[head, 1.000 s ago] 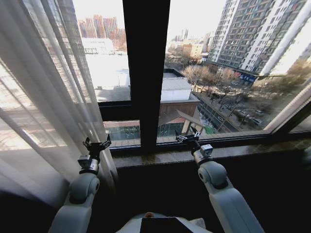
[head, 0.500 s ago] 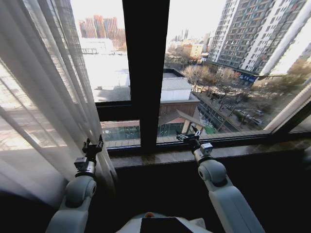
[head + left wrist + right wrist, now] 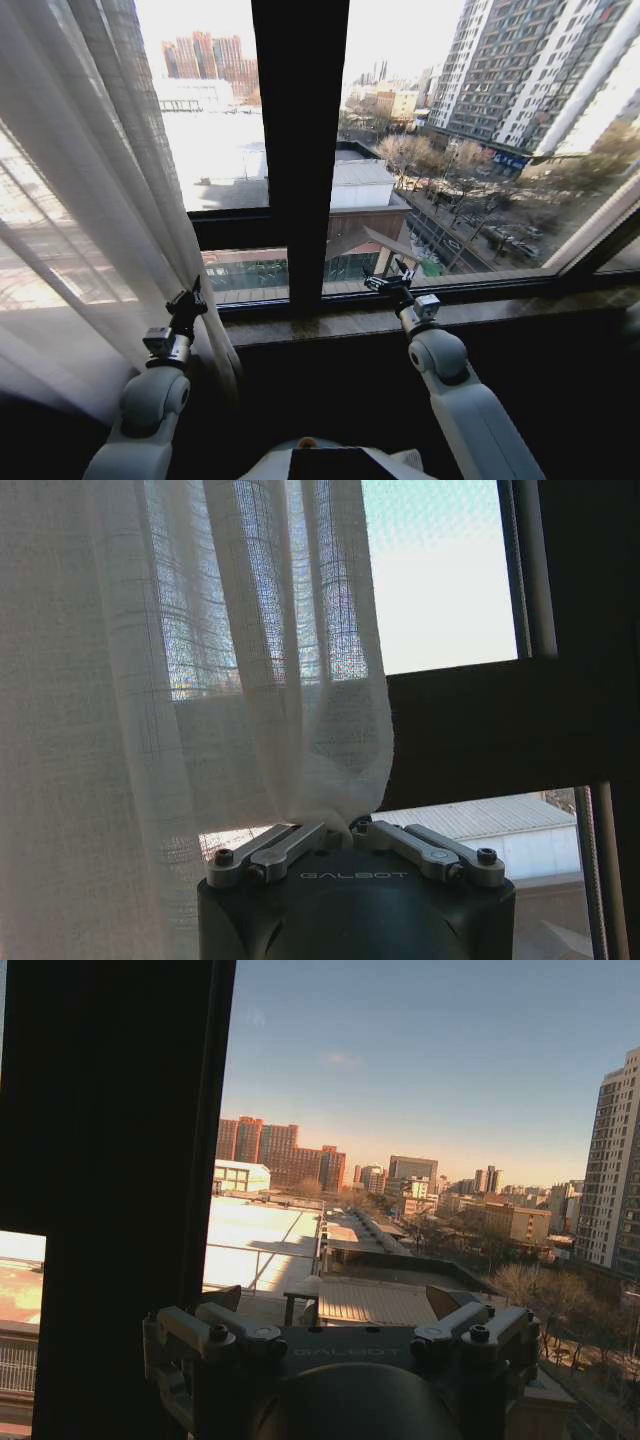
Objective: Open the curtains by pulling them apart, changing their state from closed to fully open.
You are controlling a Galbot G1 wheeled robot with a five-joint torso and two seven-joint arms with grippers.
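Observation:
The sheer cream curtains (image 3: 90,200) hang in pleats over the left part of the window, with the free edge gathered low down. My left gripper (image 3: 190,300) is at that lower edge, shut on a pinch of the fabric. In the left wrist view the curtains (image 3: 200,680) bunch down into my left gripper (image 3: 345,828), whose jaws are closed on the cloth. My right gripper (image 3: 388,283) hovers open above the sill, right of the centre post, holding nothing. In the right wrist view my right gripper (image 3: 340,1310) faces bare glass with its jaws spread.
A wide dark window post (image 3: 300,150) rises in the middle, with a dark cross bar (image 3: 235,228) left of it. A stone sill (image 3: 330,322) runs below the glass. A slanted dark frame bar (image 3: 600,245) closes the right side.
My left gripper has moved slightly left and shut on the curtain edge, and a little more of the left pane shows. The right arm has hardly moved.

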